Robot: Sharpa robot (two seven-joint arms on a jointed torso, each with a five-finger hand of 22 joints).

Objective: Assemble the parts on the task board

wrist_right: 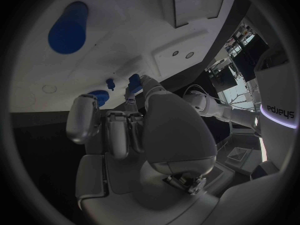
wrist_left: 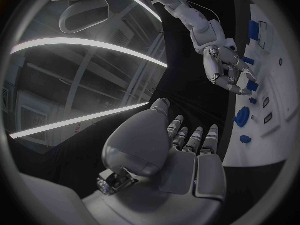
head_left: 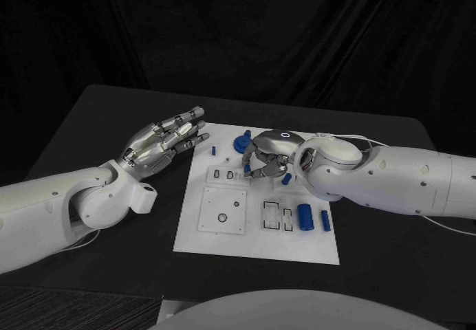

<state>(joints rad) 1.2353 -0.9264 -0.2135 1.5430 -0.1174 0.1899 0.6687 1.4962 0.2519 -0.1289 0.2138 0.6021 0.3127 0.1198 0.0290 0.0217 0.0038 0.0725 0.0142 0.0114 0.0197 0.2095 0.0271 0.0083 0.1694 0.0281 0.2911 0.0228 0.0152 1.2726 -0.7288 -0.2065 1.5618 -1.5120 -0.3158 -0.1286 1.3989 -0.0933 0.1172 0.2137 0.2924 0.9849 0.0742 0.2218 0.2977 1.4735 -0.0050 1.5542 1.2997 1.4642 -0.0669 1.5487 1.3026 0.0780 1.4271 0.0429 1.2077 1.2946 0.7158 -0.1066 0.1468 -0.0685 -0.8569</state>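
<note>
The white task board (head_left: 260, 234) lies at the middle of the black counter (head_left: 99, 117), its long sides running from about 12 to 6 o'clock in the head view.

The left robot hand (head_left: 164, 143) hovers at roughly 10 o'clock from the board's centre, over the counter just beside the board's left edge. Its fingers are stretched out and apart, with nothing in them; the fingertips (head_left: 197, 111) point toward the board's far left corner.

The right robot hand (head_left: 266, 155) is over the far part of the board, at about 12 o'clock from its centre, fingers curled downward toward the plate. In the right wrist view its fingertips (wrist_right: 133, 80) meet a small blue part (wrist_right: 134, 78) standing just beside another small blue peg (wrist_right: 110, 83). Whether the part is truly pinched or only touched cannot be told.

A round blue gear-like part (head_left: 241, 144) sits at the far edge of the board, just left of the right robot hand. A blue cylinder (head_left: 305, 216) lies at about 4 o'clock on the board, with a thinner blue pin (head_left: 325, 220) just beside it on the right. A small blue peg (head_left: 211, 149) stands near the board's left edge, close to the left fingertips.
</note>
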